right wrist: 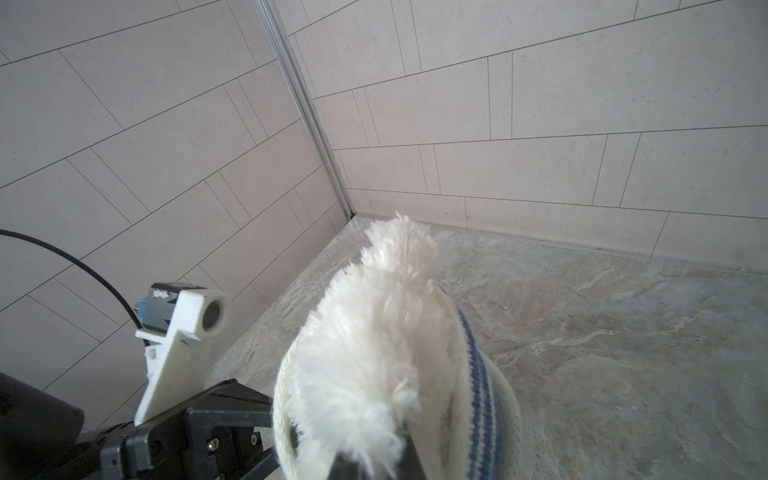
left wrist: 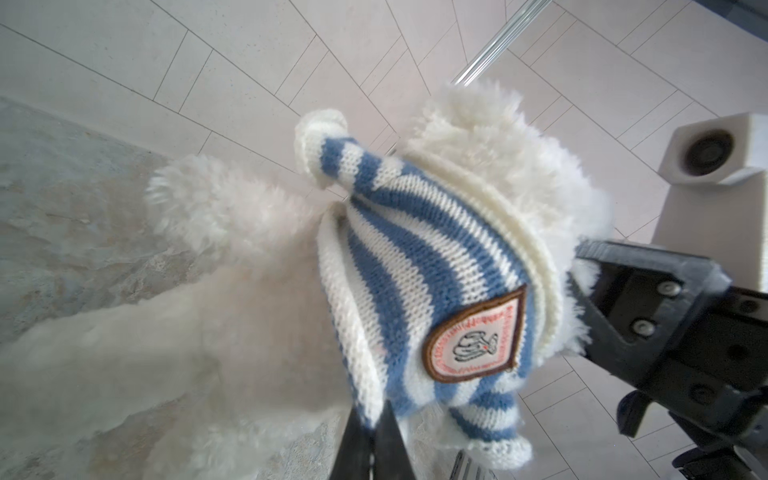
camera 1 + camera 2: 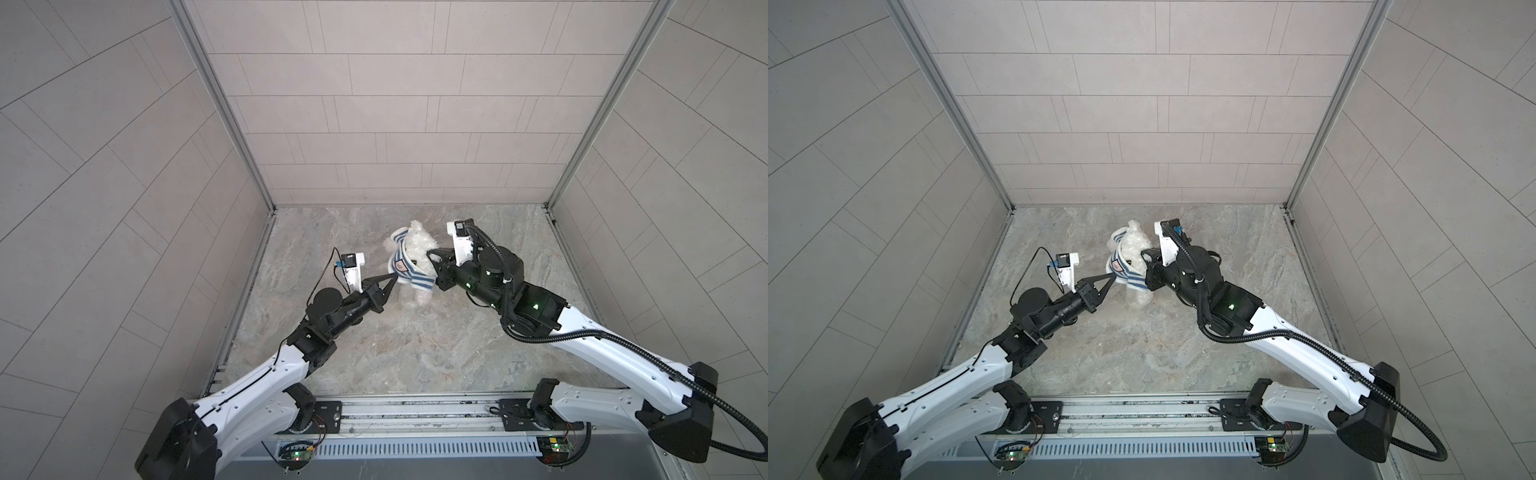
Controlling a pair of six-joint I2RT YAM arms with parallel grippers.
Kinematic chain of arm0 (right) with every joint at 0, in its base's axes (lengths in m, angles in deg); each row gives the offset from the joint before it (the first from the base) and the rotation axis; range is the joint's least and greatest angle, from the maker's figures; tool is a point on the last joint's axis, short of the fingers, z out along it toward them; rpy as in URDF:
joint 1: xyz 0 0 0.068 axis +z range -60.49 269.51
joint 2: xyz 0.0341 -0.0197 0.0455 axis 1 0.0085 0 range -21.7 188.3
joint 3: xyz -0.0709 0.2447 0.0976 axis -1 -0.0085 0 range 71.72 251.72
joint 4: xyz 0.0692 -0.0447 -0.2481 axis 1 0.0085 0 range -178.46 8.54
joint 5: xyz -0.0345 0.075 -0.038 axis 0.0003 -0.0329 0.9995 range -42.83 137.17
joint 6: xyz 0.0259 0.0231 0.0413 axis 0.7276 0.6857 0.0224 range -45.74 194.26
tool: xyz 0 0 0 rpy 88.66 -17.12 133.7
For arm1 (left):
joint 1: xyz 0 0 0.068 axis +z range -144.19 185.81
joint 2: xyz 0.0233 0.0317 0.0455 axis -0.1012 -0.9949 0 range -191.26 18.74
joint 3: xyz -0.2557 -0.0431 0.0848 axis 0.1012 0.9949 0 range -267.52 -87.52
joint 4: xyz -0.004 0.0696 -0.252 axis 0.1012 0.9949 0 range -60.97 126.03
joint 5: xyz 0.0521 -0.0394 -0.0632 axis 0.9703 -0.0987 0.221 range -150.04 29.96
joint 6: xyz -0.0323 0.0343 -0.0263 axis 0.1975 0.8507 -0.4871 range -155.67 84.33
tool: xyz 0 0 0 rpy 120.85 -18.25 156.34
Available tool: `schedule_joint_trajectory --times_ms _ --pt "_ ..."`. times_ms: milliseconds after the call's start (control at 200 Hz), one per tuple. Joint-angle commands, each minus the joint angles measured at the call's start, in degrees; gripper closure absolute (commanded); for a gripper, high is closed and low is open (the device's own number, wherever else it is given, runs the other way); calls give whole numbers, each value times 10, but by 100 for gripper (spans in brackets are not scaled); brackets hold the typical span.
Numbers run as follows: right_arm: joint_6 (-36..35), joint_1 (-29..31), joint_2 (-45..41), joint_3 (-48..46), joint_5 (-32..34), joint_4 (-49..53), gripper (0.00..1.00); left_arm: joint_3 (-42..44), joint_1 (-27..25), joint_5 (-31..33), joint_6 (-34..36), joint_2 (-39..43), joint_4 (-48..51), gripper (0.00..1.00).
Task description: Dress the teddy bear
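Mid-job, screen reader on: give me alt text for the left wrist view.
The left gripper pinches the cream hem of a blue-and-white striped knit shirt, bunched around a fluffy white plush teddy bear. The black right gripper grips the bear's fur beside the shirt's collar. A brown-edged badge sits on the shirt.
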Motion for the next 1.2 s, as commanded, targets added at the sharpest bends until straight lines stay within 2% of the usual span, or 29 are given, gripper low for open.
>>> schedule_joint_trajectory --times_ms 0,436,636,766,876,961,1041,1191 --pt "24 6 -4 23 28 -67 100 33 -3 13 2 -18 -9 100" --pt "59 17 -8 12 35 -111 100 46 -3 17 7 -107 -62 100" --pt "64 20 -5 2 56 -107 100 45 -21 11 0 -55 -93 100" --pt "54 29 1 14 84 -84 100 30 -37 -1 8 6 -52 74" --pt "50 41 8 21 116 -67 100 20 -52 19 29 68 27 55" --pt "46 42 18 33 114 -55 100 19 -57 37 39 111 91 49" --pt "-1 42 19 46 98 -39 100 22 -57 44 44 144 143 45" --pt "-104 21 16 69 -1 1 100 -37 -57 37 73 192 283 44"
